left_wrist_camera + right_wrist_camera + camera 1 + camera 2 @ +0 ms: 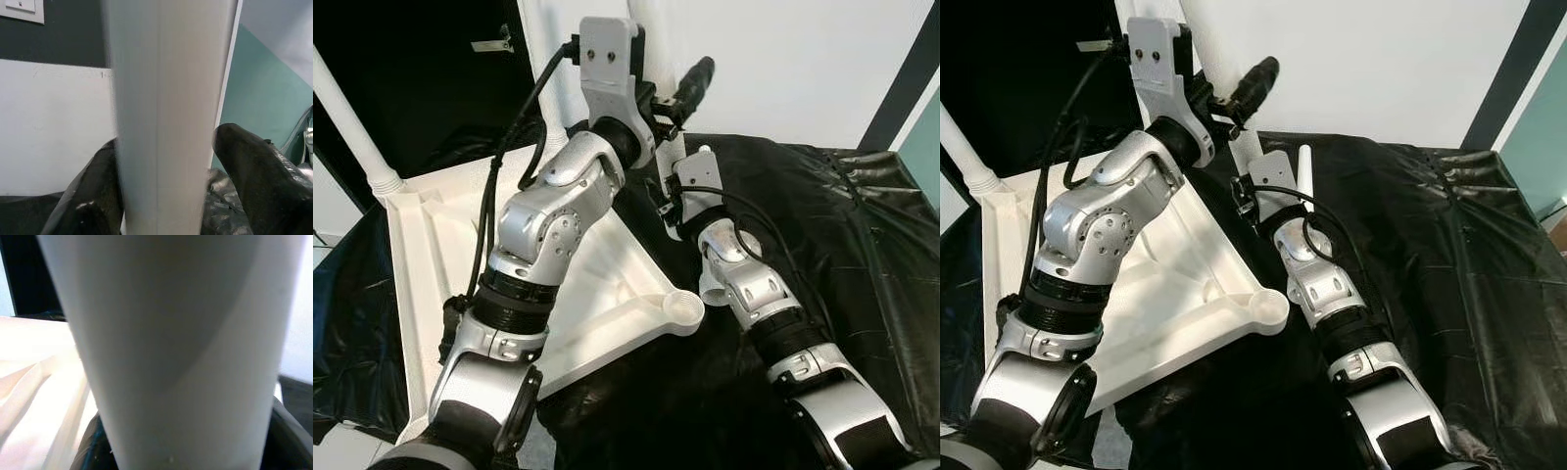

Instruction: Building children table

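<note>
Gripping the upright white leg point(677, 171) at upper centre with both the left tool point(161, 196) and right tool point(186, 450), any uneven push could tilt it in the air beside the overturned tabletop.

White table leg point(176, 347) between dark jaws

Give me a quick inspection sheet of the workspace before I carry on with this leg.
Surface: black sheet, creased.
Job's things: white tabletop upside down; one leg already standing at a corner; second leg upright at the far corner; near socket bare.
Clutter: nothing seen.
Grippers: left gripper and right gripper both around a third leg.
Cables: black cable along the left arm.
Surroundings: white wall, teal panel.
</note>
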Robot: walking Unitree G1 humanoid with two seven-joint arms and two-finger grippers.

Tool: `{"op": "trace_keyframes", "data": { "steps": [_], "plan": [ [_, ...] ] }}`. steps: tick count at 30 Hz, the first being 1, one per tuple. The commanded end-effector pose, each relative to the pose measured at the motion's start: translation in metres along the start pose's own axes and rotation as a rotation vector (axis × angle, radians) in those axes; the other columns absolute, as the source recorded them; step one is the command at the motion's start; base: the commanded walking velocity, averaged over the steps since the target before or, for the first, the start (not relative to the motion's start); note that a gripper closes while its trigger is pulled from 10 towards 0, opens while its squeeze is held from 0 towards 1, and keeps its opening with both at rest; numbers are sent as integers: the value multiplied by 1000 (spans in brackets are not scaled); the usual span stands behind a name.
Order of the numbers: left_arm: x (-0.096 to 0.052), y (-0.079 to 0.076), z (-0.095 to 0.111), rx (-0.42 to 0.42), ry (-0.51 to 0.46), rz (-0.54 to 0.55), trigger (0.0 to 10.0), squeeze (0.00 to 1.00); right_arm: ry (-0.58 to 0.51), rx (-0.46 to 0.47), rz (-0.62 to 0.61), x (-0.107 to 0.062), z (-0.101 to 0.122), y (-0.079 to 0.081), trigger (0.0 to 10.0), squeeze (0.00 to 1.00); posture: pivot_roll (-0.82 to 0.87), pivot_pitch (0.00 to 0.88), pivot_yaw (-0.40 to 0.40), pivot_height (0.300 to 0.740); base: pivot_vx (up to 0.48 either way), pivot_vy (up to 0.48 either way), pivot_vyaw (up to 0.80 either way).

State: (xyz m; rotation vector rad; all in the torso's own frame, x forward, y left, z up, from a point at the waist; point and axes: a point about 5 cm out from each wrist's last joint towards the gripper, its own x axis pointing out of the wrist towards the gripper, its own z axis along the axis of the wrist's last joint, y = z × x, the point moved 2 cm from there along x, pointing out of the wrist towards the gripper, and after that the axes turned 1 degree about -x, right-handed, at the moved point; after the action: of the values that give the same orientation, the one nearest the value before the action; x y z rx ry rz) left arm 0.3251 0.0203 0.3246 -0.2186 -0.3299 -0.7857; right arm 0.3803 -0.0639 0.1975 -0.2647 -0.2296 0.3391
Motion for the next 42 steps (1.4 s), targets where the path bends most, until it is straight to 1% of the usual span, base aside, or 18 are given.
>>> {"op": "trace_keyframes", "data": {
  "steps": [1, 2, 3, 9, 12, 15, 16, 17, 18, 22, 23, 28, 29, 31, 33, 36, 39, 42],
  "plan": [
    [-3, -14, -5, 13, 20, -103, 10000, 0, 35, 43, -28, -2, -7, -3, 10000, 0, -8, 0, 19, 740, 0, 0, 0],
    [-3, -14, -5, 13, 20, -103, 10000, 0, 35, 43, -28, -2, -7, -3, 10000, 0, -8, 0, 19, 740, 0, 0, 0],
    [-9, -13, -13, 29, 38, -98, 10000, 0, 45, 75, -31, -5, -11, -2, 10000, 0, -5, 0, 17, 740, 0, 0, 0],
    [-18, -7, -20, 51, 50, -66, 10000, 0, 44, 97, -48, -9, -14, -4, 10000, 0, -1, 0, 13, 740, 0, 0, 0],
    [-33, 3, -28, 73, 70, -35, 10000, 0, 29, 142, -64, -14, -14, -7, 10000, 0, -1, 0, 12, 740, 0, 0, 0],
    [-45, 8, -33, 109, 72, -17, 10000, 0, 9, 127, -63, -18, -13, -7, 10000, 0, 2, 0, 7, 740, 0, 0, 0],
    [-45, 8, -33, 109, 72, -17, 10000, 0, 9, 127, -63, -18, -13, -7, 10000, 0, 2, 0, 7, 740, 0, 0, 0],
    [-50, 10, -35, 128, 74, -17, 10000, 0, 6, 126, -54, -19, -13, -6, 10000, 0, 4, 0, 5, 740, 0, 0, 0],
    [-58, 12, -42, 158, 100, -30, 10000, 0, 1, 145, -32, -22, -12, -4, 10000, 0, 6, 0, 2, 740, 0, 0, 0],
    [-66, 13, -47, 163, 114, -33, 10000, 0, -4, 149, -23, -25, -12, -2, 10000, 0, 7, 0, -2, 740, 0, 0, 0],
    [-75, 15, -52, 167, 129, -28, 10000, 0, -13, 159, -6, -27, -10, 1, 10000, 0, 9, 0, -3, 740, 0, 0, 0],
    [-92, 20, -68, 185, 193, -18, 10000, 0, -25, 180, 27, -33, -8, 9, 10000, 0, 14, 0, -5, 740, 0, 0, 0],
    [-92, 20, -68, 185, 193, -18, 10000, 0, -25, 180, 27, -33, -8, 9, 10000, 0, 14, 0, -5, 740, 0, 0, 0],
    [-99, 21, -75, 198, 213, -9, 10000, 0, -25, 185, 47, -37, -8, 14, 10000, 0, 14, 0, -2, 740, 0, 0, 0],
    [-100, 22, -75, 199, 215, -6, 10000, 0, -24, 181, 49, -38, -8, 15, 10000, 0, 14, 0, -2, 740, 0, 0, 0],
    [-114, 24, -85, 212, 261, 2, 10000, 0, -17, 195, 64, -45, -10, 21, 10000, 0, 13, 0, -2, 740, 0, 0, 0],
    [-120, 25, -89, 217, 279, 3, 10000, 0, -15, 199, 68, -47, -10, 23, 10000, 0, 14, 0, -2, 740, 0, 0, 0],
    [-132, 26, -95, 227, 320, -14, 10000, 0, -11, 206, 74, -54, -10, 26, 10000, 0, 20, 0, -4, 740, 0, 0, 0]
  ]
}}
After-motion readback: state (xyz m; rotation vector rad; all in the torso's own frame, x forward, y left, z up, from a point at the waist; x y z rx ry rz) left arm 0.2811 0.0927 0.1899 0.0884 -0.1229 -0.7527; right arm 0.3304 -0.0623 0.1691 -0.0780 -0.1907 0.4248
